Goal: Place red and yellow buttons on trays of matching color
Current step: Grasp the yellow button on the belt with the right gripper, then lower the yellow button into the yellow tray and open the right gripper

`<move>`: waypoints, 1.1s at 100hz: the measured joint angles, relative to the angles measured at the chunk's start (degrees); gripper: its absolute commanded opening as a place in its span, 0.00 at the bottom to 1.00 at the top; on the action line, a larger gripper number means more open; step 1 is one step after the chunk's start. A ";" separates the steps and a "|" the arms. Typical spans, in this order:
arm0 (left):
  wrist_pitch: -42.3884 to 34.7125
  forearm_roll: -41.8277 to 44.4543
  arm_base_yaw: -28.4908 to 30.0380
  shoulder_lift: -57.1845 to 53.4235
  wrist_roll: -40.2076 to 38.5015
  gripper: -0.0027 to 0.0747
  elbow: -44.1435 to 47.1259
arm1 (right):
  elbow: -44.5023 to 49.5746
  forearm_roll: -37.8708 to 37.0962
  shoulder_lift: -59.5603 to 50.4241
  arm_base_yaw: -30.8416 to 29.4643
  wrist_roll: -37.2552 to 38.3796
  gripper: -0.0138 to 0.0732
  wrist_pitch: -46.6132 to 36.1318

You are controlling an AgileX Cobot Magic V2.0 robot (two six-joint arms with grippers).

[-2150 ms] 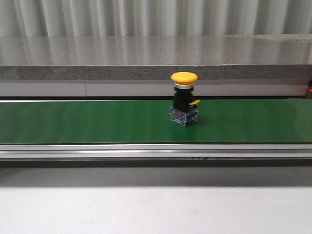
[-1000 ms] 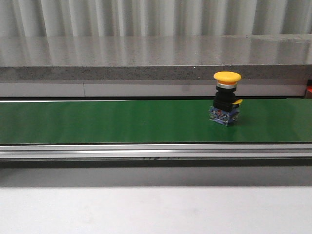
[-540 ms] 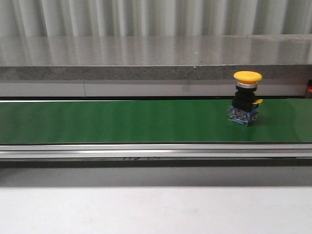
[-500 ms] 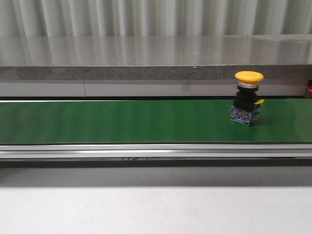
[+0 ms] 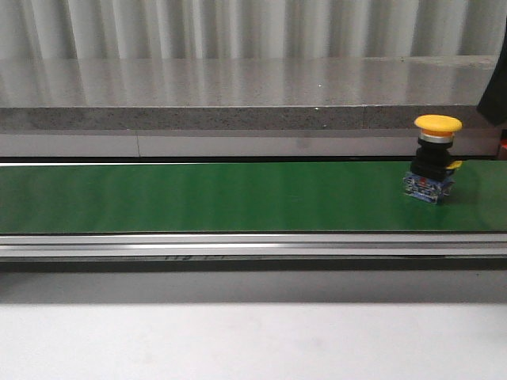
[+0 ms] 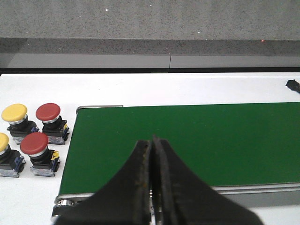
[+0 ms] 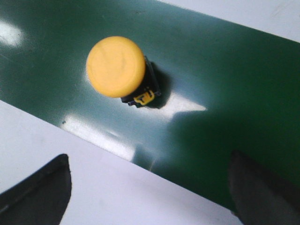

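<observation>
Yellow button (image 5: 434,158) stands upright on the green belt (image 5: 198,196), close to the belt's right end in the front view, nearer the belt's far edge than its near rail (image 5: 238,245). Rest of the belt to its left is bare, lots of open room.

Right gripper (image 7: 150,192) hangs over the belt's edge above the button, fingers (image 7: 40,187) wide apart, touching nothing; button sits off-centre between them, belt edge and white table (image 7: 70,168) under them.

Left gripper (image 6: 152,187) over the belt's other end, fingers pressed together, empty. Beside that end, on the table: two red buttons (image 6: 48,112) (image 6: 34,143) and two yellow ones (image 6: 14,113) (image 6: 2,140), clustered just off the belt edge.
</observation>
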 measured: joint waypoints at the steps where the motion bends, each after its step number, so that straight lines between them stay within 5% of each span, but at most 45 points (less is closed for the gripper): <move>1: 0.00 0.00 0.00 0.00 0.00 0.01 0.00 | 0.00 0.00 0.30 0.10 0.00 0.92 -0.15; 44: 0.00 0.00 0.00 0.00 0.00 0.01 0.00 | 0.00 0.00 9.68 4.80 -0.14 0.89 -13.20; 51: 0.00 0.00 0.00 0.00 0.00 0.01 0.00 | 0.09 0.00 10.72 4.93 -0.14 0.78 -14.84; 77: 0.00 0.00 0.00 0.00 0.00 0.01 0.00 | 0.09 0.00 11.82 4.93 -0.19 0.14 -15.89; 110: 0.00 0.00 0.00 0.00 0.00 0.01 0.00 | 0.30 -0.27 8.61 3.42 4.24 0.09 -11.02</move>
